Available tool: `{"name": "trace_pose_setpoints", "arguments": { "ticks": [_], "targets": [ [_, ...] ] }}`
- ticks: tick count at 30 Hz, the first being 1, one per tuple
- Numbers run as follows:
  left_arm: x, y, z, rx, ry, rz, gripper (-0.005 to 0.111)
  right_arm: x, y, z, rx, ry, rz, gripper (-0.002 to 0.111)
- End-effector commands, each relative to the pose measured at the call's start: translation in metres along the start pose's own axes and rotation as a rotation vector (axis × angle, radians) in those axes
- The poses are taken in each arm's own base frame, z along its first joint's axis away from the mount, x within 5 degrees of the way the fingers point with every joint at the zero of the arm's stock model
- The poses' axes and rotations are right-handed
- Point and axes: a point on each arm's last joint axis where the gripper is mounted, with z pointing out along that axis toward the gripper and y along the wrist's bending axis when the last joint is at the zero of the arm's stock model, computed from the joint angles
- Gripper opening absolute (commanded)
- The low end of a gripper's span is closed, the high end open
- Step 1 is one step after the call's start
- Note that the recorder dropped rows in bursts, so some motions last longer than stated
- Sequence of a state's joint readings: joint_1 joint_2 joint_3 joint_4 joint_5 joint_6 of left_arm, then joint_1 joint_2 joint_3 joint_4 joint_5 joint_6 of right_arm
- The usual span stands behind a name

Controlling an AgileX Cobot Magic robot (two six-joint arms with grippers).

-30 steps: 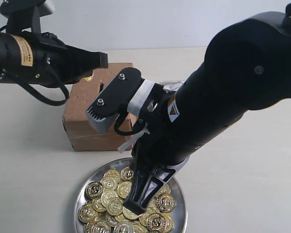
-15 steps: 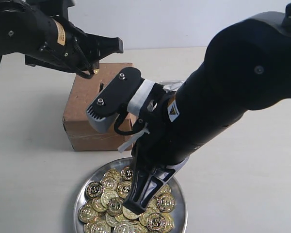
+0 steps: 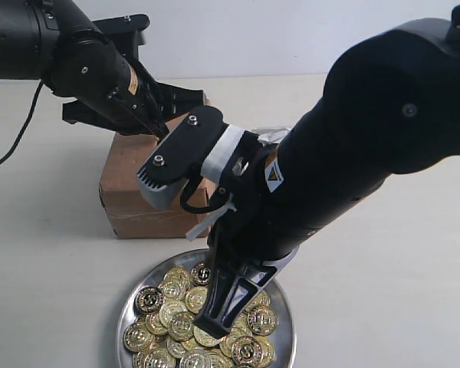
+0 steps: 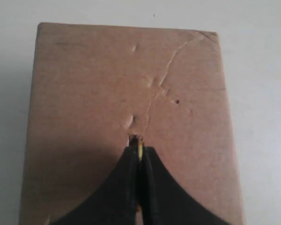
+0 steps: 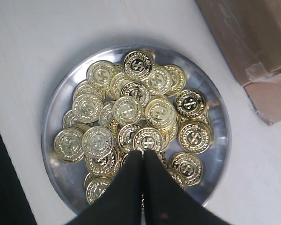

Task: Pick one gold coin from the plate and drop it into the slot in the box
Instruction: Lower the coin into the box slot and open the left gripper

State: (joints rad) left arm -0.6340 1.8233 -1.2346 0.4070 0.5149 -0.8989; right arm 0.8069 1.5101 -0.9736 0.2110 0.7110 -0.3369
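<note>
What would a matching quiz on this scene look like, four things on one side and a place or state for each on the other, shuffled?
Column one
1. left gripper
2. right gripper
3. plate
4. box

Column two
A. shiny silver, carries the coin pile
B. fingers together, tips down over the coin pile
C. fingers pinching a gold coin edge-on over the box top
D. brown cardboard with a creased top

Pairs: 1-C, 2-B, 3-A, 4-D
</note>
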Motion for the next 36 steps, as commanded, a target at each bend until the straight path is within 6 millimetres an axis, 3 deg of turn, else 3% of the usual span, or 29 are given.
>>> {"name": "trace_pose_setpoints", "arguments": {
  "ticks": [1,36],
  "targets": [
    [-0.003,-0.001,-0.0007,-0.01,-0.019,-0.018,0.0,-0.0008,-0.001,-0.0032,0.006,-0.018,0.005,0.0],
    [-0.0003,-0.007,0.0005,-0.019,-0.035,-0.005,0.0,-0.0008,-0.001,-0.0032,0.006,-0.018,0.005,0.0]
  ]
}}
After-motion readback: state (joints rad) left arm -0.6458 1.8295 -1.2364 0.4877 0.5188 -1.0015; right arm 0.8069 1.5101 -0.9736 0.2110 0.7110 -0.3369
